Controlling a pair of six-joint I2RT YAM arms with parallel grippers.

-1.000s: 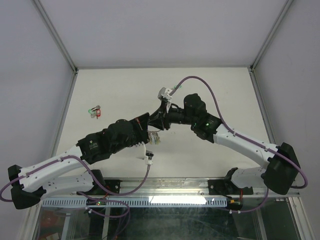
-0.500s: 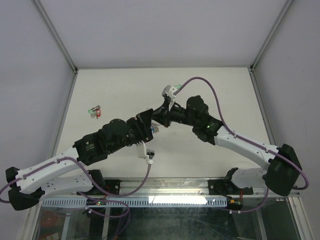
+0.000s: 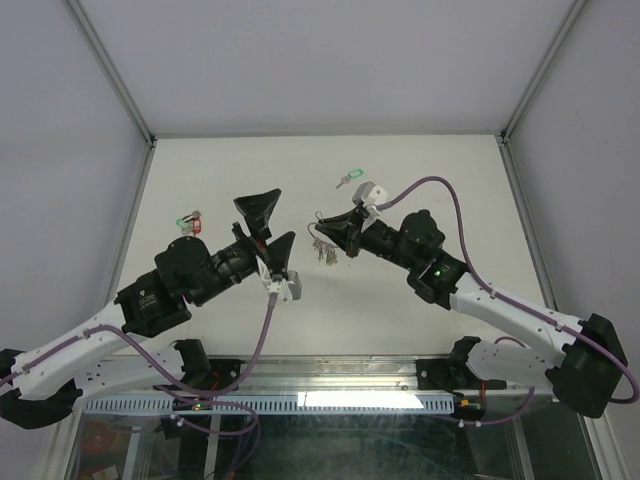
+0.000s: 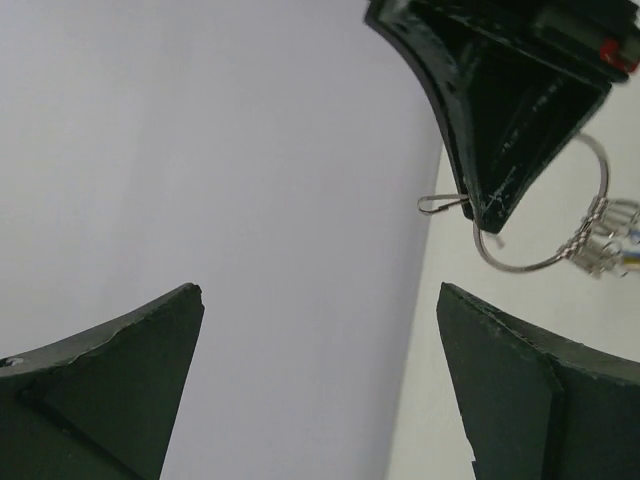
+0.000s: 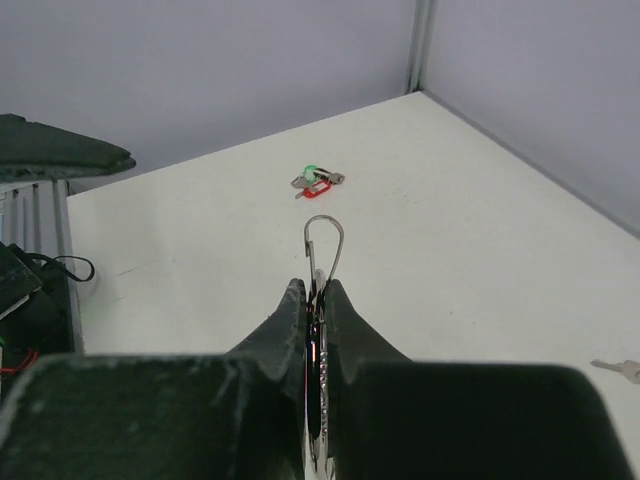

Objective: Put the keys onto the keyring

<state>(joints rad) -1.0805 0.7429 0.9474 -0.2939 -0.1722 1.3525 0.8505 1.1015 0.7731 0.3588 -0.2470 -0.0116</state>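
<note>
Left gripper (image 3: 268, 232) sits just left of the keyring (image 3: 320, 238), fingers spread wide and touching nothing, bare table (image 3: 450, 200) between them

Right gripper (image 3: 332, 228) pinches the keyring, fingers pressed together on the wire

Beyond the keyring lies a green-tagged key (image 3: 347, 180); well left, near the table's edge, green-and-red tagged keys (image 3: 188, 222)

The left wrist view shows the ring round, small keys (image 4: 610, 250) dangling; the right wrist view shows it edge-on

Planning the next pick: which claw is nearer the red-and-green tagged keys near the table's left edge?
Left. The open left claw hangs just right of those keys; the right claw, shut on the keyring, is farther right, beyond it.
</note>
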